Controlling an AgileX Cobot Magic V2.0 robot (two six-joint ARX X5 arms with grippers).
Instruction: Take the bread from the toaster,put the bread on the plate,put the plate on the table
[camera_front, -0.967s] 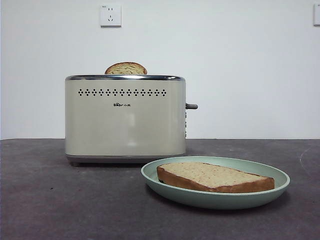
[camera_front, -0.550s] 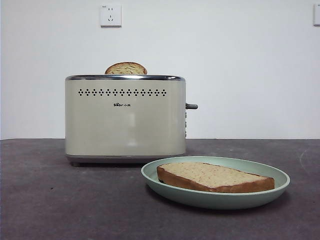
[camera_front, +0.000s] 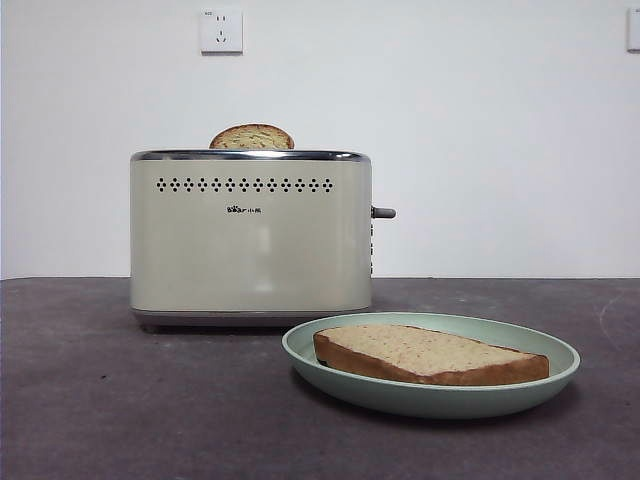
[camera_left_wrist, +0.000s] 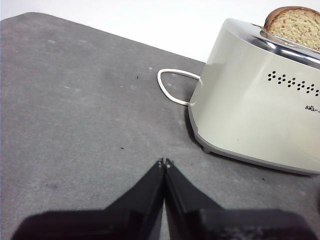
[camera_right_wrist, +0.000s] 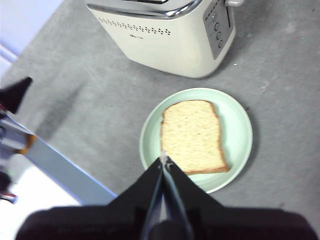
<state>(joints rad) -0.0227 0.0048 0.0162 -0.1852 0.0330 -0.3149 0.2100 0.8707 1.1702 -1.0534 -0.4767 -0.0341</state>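
The bread (camera_front: 430, 355) (camera_right_wrist: 192, 135), a wide speckled slice with a dark crust, lies flat in the mint-green plate (camera_front: 420, 398) (camera_right_wrist: 240, 130). That plate rests on the table (camera_front: 100, 400), in front of and to the right of the cream toaster (camera_front: 250, 240) (camera_left_wrist: 260, 115) (camera_right_wrist: 165, 35). My right gripper (camera_right_wrist: 164, 160) hangs high above the plate's near rim, shut and holding nothing. My left gripper (camera_left_wrist: 164, 162) is shut and empty over bare table, left of the toaster. Neither arm shows in the front view.
A narrower, dome-topped slice (camera_front: 251, 137) (camera_left_wrist: 295, 22) sticks up from the toaster's slot. The toaster's white cord (camera_left_wrist: 172, 87) loops on the table behind its left end. The table's edge (camera_right_wrist: 60, 165) runs at the left in the right wrist view.
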